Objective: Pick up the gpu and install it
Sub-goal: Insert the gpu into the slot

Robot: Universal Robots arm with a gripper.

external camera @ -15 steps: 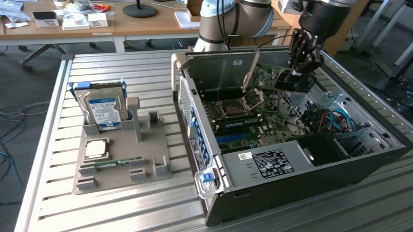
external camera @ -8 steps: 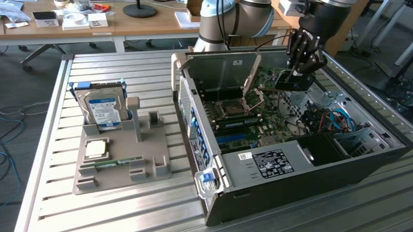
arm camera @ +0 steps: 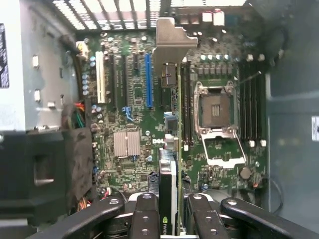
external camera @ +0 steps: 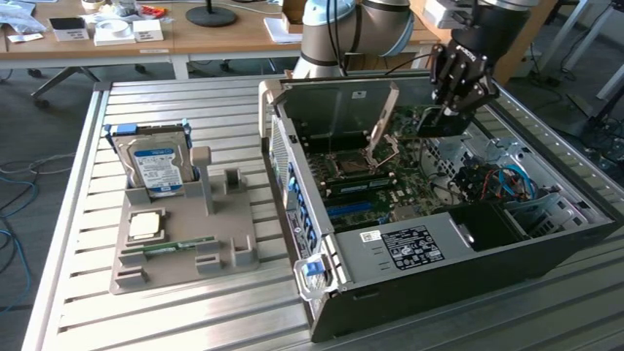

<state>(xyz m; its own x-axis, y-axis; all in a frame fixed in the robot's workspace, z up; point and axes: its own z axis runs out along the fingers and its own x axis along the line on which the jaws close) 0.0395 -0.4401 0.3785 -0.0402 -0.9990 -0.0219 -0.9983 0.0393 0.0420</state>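
Low in the exterior view the open computer case [external camera: 429,292] lay on the slatted table [external camera: 195,322], a grey fixture [external camera: 180,259] holding a hard drive [external camera: 156,168] toward the exterior view's left; further back, upper right of that frame, the gripper [external camera: 458,110] pinched the gpu [external camera: 440,126] edge-on between its fingers [arm camera: 144,219], inside the case over the motherboard [external camera: 390,186]. The card's metal bracket [arm camera: 169,42] stood at its far end.

We've got the gripper [arm camera: 172,211] clamped on the gpu [arm camera: 167,174], card edge-on above the motherboard [arm camera: 132,112], its metal bracket [arm camera: 172,45] just beside the blue slot [arm camera: 148,82], toward the CPU socket [arm camera: 218,112].
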